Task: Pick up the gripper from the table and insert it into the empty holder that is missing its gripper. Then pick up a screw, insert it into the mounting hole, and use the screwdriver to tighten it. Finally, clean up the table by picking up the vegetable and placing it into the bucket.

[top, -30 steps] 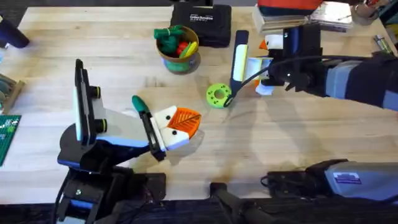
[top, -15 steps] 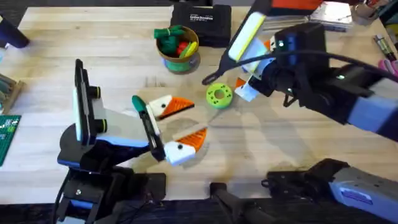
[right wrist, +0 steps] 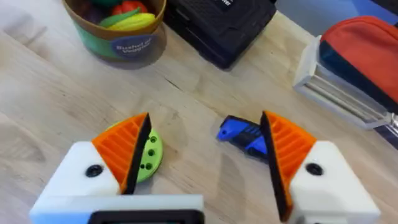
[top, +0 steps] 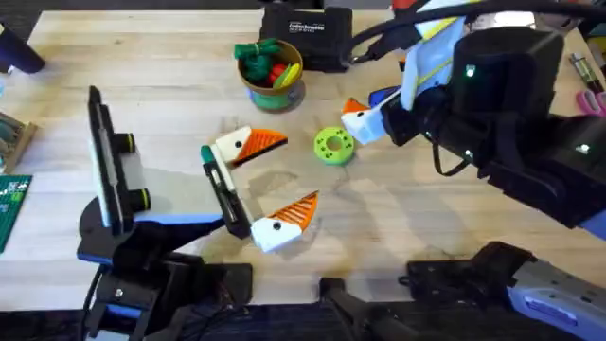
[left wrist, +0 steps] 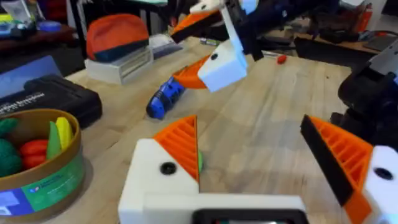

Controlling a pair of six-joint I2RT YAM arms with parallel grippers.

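Observation:
My left gripper [top: 299, 168] [left wrist: 249, 134] stands wide open low over the table [top: 170, 104], nothing between its orange-padded fingers. My right gripper [top: 371, 106] [right wrist: 205, 124] is open too and holds nothing. It hangs above the blue screwdriver [right wrist: 242, 134] [left wrist: 165, 99], which lies flat on the wood. The yellow bucket [top: 272, 74] [right wrist: 118, 28] with a green band stands at the back and holds toy vegetables [top: 260, 62]. The loose gripper, the holder and the screw are out of view.
A flat green disc [top: 333, 145] [right wrist: 150, 152] with holes lies between the two grippers. A black case [top: 308, 33] sits behind the bucket. A red-topped box [right wrist: 354, 62] stands at the back right. A green circuit board [top: 11, 204] lies at the left edge.
My left gripper has opened from shut to wide apart. The right arm has risen toward the camera and swung left, its finger now near the green disc.

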